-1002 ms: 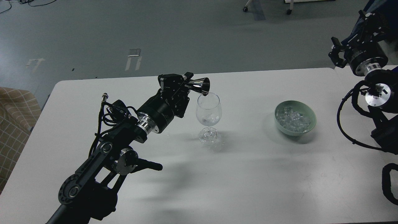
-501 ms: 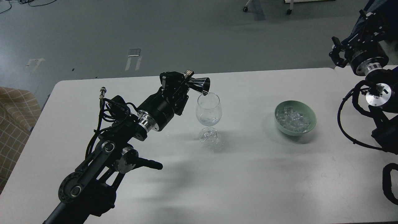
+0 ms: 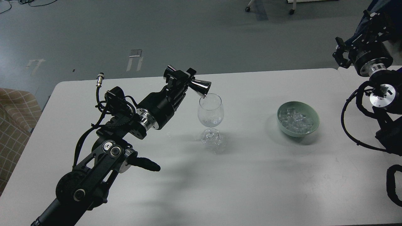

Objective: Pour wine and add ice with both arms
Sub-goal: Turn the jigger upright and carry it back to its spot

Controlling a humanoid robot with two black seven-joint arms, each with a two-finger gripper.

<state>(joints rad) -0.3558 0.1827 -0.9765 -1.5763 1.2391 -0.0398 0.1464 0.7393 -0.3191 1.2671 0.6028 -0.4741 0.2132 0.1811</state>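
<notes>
My left gripper is shut on a shiny metal jigger, tipped sideways with its mouth over the rim of a clear wine glass. The glass stands upright on the white table with a little clear liquid in its bowl. The ice, a heap of small clear cubes, lies in a pale green bowl to the right of the glass. My right gripper hangs high beyond the table's far right corner, far from the bowl; its fingers are open.
A checked brown cushion or seat sits off the table's left edge. Grey floor lies behind the table, with caster legs at the top. My right arm's cables loop over the table's right edge.
My left wrist has rolled and lifted slightly, so the jigger's small end now shows above the gripper and the mouth tilts further down over the glass. The right arm has barely moved.
</notes>
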